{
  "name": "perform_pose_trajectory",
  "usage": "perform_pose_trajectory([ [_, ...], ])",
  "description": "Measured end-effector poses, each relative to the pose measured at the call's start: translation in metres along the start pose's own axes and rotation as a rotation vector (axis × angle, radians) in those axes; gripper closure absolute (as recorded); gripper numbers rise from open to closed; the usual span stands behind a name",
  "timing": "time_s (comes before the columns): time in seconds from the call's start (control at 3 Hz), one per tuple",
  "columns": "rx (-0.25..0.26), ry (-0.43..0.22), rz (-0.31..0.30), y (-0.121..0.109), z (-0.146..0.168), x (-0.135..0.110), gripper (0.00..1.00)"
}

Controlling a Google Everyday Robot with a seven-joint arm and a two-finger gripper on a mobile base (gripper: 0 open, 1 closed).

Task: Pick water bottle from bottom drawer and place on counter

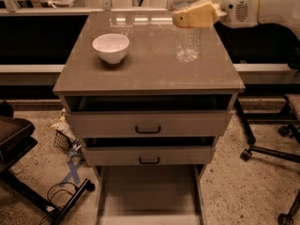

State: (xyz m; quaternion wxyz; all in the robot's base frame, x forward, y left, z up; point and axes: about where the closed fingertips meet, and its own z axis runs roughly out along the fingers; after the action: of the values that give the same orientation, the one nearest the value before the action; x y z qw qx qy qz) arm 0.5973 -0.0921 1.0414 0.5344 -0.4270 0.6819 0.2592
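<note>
The clear ribbed water bottle hangs upright over the right part of the counter, its base well above the slab. My gripper, with tan fingers, is shut on the bottle's upper part and comes in from the right on a white arm. The bottle's cap is cut off by the top edge. The bottom drawer is pulled out at the foot of the cabinet and shows a bare floor.
A white bowl stands on the counter's left part. Two upper drawers with black handles are slightly ajar. Office chair bases stand on the floor at right and left. Litter and a cable lie at lower left.
</note>
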Motion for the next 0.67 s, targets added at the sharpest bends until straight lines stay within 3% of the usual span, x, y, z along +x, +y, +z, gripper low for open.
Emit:
perform_pose_trajectory([
  [0.33,0.032,-0.016,-0.015,-0.033,0.010,-0.005,1.00],
  [0.67,0.067,-0.038,0.028,-0.077,0.013,0.026,1.00],
])
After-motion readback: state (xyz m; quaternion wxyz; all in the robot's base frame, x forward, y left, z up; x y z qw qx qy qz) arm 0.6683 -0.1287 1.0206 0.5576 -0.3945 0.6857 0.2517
